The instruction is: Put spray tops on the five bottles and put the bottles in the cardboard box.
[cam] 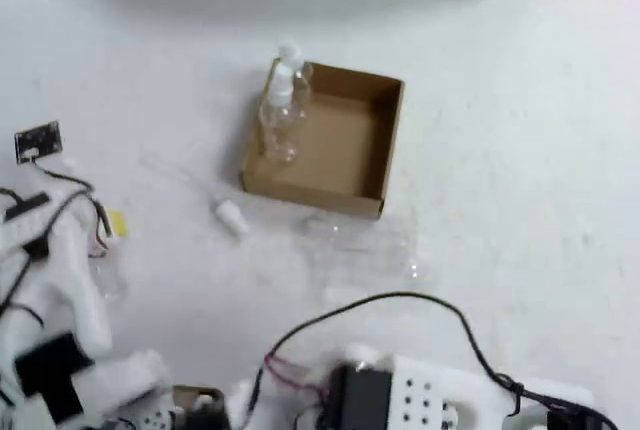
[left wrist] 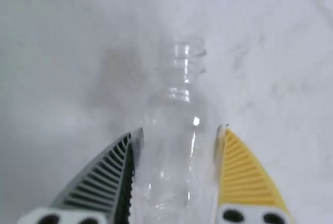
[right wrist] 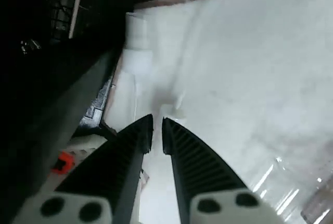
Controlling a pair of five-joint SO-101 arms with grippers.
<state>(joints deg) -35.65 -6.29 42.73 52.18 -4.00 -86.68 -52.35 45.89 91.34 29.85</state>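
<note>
The cardboard box [cam: 388, 140] stands at the middle of the table. Capped clear bottles [cam: 283, 100] lean inside it against its left wall. A loose white spray top [cam: 230, 215] lies on the table just in front of the box's left corner. Uncapped clear bottles [cam: 365, 245] lie in front of the box, and their glints [right wrist: 291, 182] show in the right wrist view. My left gripper [left wrist: 177, 133] is shut on an uncapped clear bottle [left wrist: 179, 125], neck pointing away, near the table's left side. My right gripper [right wrist: 157, 122] is shut with nothing between its fingers.
The right arm's white body [cam: 420, 395] and its black cable [cam: 400, 298] lie along the front edge. The left arm's body and wires [cam: 50, 250] occupy the front left. A small black circuit board [cam: 38, 140] sits at the left.
</note>
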